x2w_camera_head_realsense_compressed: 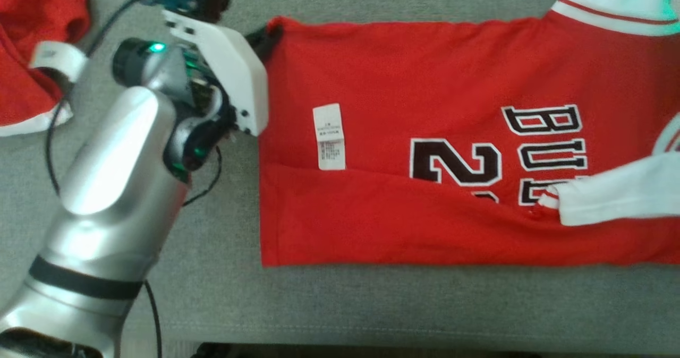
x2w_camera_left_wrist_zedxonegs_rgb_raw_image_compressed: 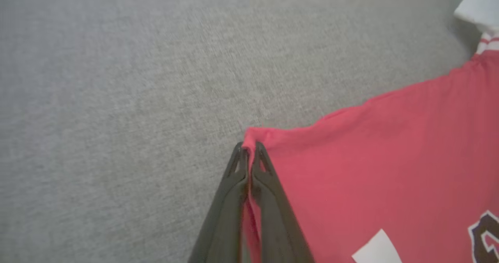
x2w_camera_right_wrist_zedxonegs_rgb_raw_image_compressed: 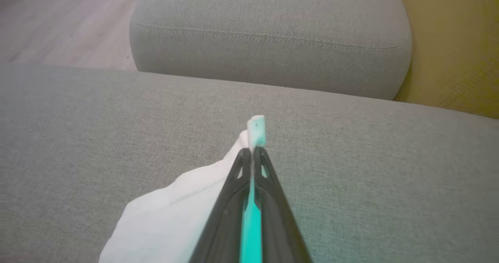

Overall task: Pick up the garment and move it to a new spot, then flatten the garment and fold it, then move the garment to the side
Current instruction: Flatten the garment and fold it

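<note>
The garment [x2w_camera_head_realsense_compressed: 425,151] is a red jersey with white sleeves and dark lettering, lying folded lengthwise on the grey cushion [x2w_camera_head_realsense_compressed: 223,273]. My left gripper [x2w_camera_head_realsense_compressed: 264,40] reaches in from the left and is shut on the jersey's far left hem corner. In the left wrist view its dark fingers [x2w_camera_left_wrist_zedxonegs_rgb_raw_image_compressed: 269,192] pinch the red garment [x2w_camera_left_wrist_zedxonegs_rgb_raw_image_compressed: 374,169] at that corner. My right gripper [x2w_camera_right_wrist_zedxonegs_rgb_raw_image_compressed: 252,150] is shut on white cloth of the garment [x2w_camera_right_wrist_zedxonegs_rgb_raw_image_compressed: 171,212], a small tip poking out past the fingertips, low over the cushion [x2w_camera_right_wrist_zedxonegs_rgb_raw_image_compressed: 78,146].
Another red and white piece of clothing [x2w_camera_head_realsense_compressed: 32,55] lies at the far left of the cushion. A cable [x2w_camera_head_realsense_compressed: 50,151] hangs beside my left forearm. In the right wrist view a second grey cushion [x2w_camera_right_wrist_zedxonegs_rgb_raw_image_compressed: 269,36] sits beyond, with wooden floor [x2w_camera_right_wrist_zedxonegs_rgb_raw_image_compressed: 58,17] to its left.
</note>
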Motion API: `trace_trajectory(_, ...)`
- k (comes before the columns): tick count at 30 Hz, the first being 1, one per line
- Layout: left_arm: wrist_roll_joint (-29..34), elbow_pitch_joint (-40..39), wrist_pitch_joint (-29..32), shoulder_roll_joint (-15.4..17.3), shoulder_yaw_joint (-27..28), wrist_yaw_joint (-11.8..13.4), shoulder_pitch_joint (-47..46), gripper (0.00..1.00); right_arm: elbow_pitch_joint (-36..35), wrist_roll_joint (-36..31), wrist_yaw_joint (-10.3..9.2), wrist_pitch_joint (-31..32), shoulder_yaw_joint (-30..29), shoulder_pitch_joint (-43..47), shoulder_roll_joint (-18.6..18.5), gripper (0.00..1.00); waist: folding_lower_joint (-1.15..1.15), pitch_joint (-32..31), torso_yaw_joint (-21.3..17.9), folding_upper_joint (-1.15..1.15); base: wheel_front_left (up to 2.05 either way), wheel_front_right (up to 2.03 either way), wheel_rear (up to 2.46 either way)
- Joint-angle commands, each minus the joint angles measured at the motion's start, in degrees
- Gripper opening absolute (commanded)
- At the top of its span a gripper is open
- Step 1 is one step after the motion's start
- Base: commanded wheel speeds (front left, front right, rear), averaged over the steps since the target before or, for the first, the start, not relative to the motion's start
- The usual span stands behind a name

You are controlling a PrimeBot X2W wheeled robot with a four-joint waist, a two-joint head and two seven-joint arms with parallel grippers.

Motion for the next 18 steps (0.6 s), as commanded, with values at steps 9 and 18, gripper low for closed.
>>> trace_trajectory(9, -2.83, -9.61, -3.42, 5.63, 8.08, 3.15, 3.76, 0.00, -7.46, 5.86, 0.43, -4.11, -0.23, 4.65, -5.15, 0.00, 0.00, -3.79, -2.60, 0.00, 0.00, 0.00, 0.00)
trace_trajectory(18, -5.40, -17.75, -3.19, 7.35, 8.66, 4.68, 14.23, 0.00, -16.08, 9.79, 0.43, -4.35, 1.38, 18.82, -7.79, 0.00, 0.00, -7.81, -4.75, 0.00, 0.00, 0.00, 0.00)
